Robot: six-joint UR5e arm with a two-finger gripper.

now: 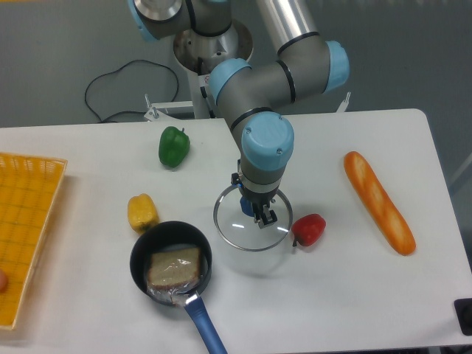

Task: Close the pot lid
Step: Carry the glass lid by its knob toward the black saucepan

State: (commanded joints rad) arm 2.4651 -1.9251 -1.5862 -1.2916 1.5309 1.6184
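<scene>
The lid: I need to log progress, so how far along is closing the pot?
Not closed yet. The pot sits open with a wrapped sandwich inside. The lid is beside the pot, to its right, with the pincer directly above its centre; whether it grips the knob cannot be told. Left: carry the lid over and set it on the pot.

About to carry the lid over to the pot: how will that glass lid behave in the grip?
The lid looks like rigid glass with a metal rim, so probably stiff but breakable if dropped. Held only near its centre by the gripper, it may tilt or swing. The pot looks similarly wide, so seating needs care.
</scene>
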